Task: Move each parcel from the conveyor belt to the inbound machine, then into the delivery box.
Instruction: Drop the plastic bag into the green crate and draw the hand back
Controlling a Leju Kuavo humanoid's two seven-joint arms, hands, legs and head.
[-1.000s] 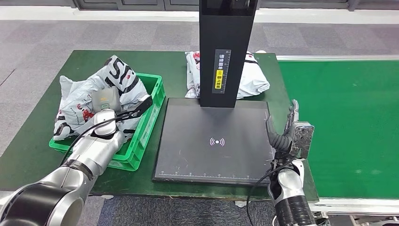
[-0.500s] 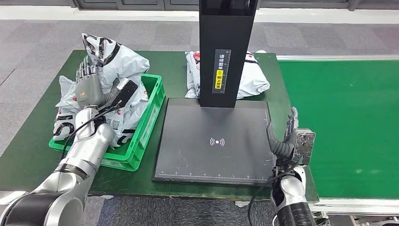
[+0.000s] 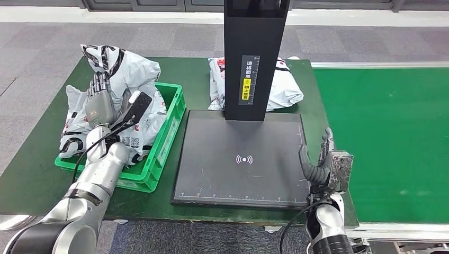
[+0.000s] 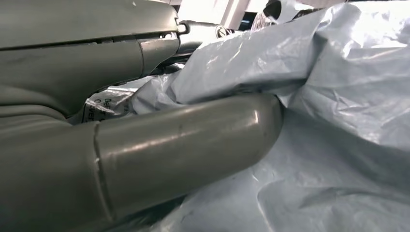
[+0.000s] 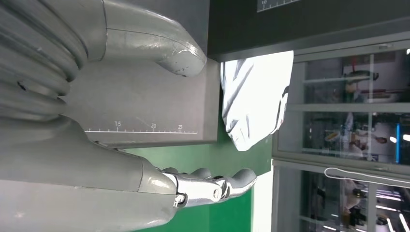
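Right hand (image 3: 321, 159): lower than a second ago, fingers apart, holds nothing, beside the inbound machine (image 3: 243, 159).
Left hand (image 3: 99, 103): has risen; fingers extended against the parcel (image 3: 119, 66), grip uncertain.
Parcel: above the delivery box (image 3: 167, 143), not released.
Far parcel (image 3: 283, 84): on the bench, waiting.

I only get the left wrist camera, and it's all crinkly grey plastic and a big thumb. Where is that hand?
Observer: The left hand is over the green crate, touching the white parcels heaped in it. I can't tell if it grips one.
Operator: Is anything on the machine?
Observer: No, the inbound machine's black plate is bare. Another white parcel lies behind its post.
Operator: What's the other hand doing?
Observer: The right hand is open and holds nothing, between the plate's edge and the green conveyor belt.
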